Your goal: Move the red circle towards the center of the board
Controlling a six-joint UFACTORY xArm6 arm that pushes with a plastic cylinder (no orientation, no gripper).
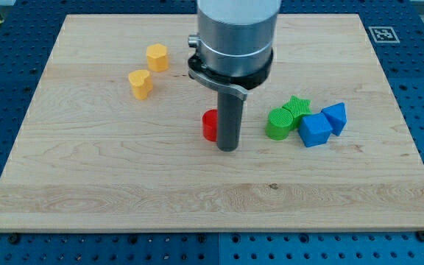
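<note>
The red circle (210, 125) stands near the middle of the wooden board (124, 184), partly hidden behind my rod. My tip (227, 148) rests on the board right beside the red circle, at its right and slightly toward the view's bottom, touching it or nearly so. The rod hangs from the grey arm body at the view's top centre.
A yellow hexagon (157, 57) and a yellow heart (140, 84) sit at the upper left. To the right of my tip are a green circle (277, 123), a green star (297, 107), a blue block (315, 130) and a blue triangle (336, 116), clustered together.
</note>
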